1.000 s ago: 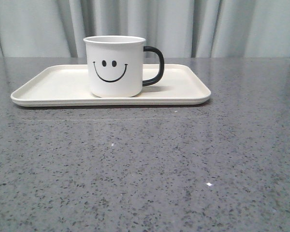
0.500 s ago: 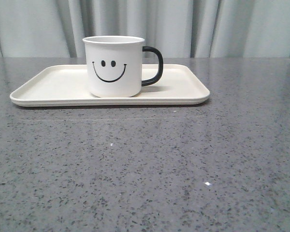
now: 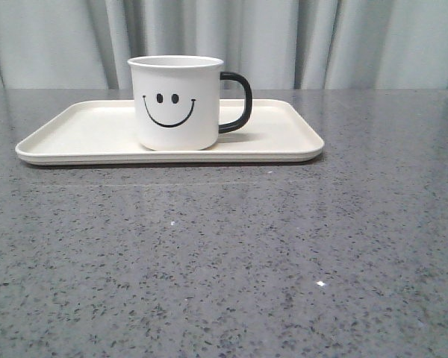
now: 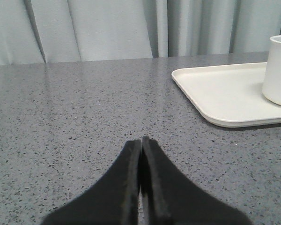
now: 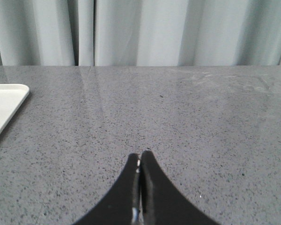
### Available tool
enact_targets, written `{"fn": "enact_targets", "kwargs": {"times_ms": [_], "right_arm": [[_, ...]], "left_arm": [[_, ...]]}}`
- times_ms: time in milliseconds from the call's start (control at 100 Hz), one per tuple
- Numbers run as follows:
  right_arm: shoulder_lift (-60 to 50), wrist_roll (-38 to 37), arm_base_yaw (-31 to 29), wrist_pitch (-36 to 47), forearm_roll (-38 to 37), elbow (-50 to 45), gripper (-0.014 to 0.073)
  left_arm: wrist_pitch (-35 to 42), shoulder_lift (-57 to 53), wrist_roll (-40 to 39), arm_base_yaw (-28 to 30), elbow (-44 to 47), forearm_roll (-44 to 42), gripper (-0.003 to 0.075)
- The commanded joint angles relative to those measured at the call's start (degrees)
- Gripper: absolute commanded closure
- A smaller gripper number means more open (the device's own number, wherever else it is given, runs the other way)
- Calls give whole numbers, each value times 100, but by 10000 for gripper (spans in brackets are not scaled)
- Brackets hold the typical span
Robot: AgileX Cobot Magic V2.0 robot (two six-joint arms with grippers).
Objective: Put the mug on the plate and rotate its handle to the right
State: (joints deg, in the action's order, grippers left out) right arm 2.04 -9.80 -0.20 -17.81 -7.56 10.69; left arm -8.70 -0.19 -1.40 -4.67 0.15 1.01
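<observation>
The white mug (image 3: 175, 102) with a black smiley face stands upright on the cream plate (image 3: 82, 134), near its middle. Its black handle (image 3: 237, 102) points to the right. In the left wrist view the plate (image 4: 220, 91) and part of the mug (image 4: 278, 70) show off to one side. In the right wrist view only a corner of the plate (image 5: 2, 108) shows. My left gripper (image 4: 141, 139) is shut and empty over bare table, apart from the plate. My right gripper (image 5: 141, 153) is shut and empty over bare table. Neither gripper shows in the front view.
The grey speckled table (image 3: 224, 253) stretches in front of the plate. Pale curtains (image 3: 321, 41) hang behind the table's far edge.
The picture shifted very slightly left between one second ago and half a second ago. Mug and plate stand the same since then.
</observation>
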Motion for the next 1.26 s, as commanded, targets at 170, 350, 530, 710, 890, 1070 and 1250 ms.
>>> {"fn": "enact_targets", "kwargs": {"times_ms": [170,350,530,710,890,1070,1250], "right_arm": [[-381,1143,-136,1019,791,-680,659],[-381,1030,-126,1749,791,-1189,659],[-381,1031,-119,1726,756,-1230,659],[-381,1031,-119,1715,786,-1230,659],[-381,1031,-119,1715,786,-1230,659],[-381,1031,-119,1715,786,-1230,659],[-381,1031,-119,1715,786,-1230,659]], "left_arm": [[418,-168,-58,-23,39,8,740],[418,-168,-58,-23,39,8,740],[418,-168,-58,-23,39,8,740],[418,-168,-58,-23,39,8,740],[418,-168,-58,-23,39,8,740],[418,-168,-58,-23,39,8,740],[418,-168,-58,-23,39,8,740]]}}
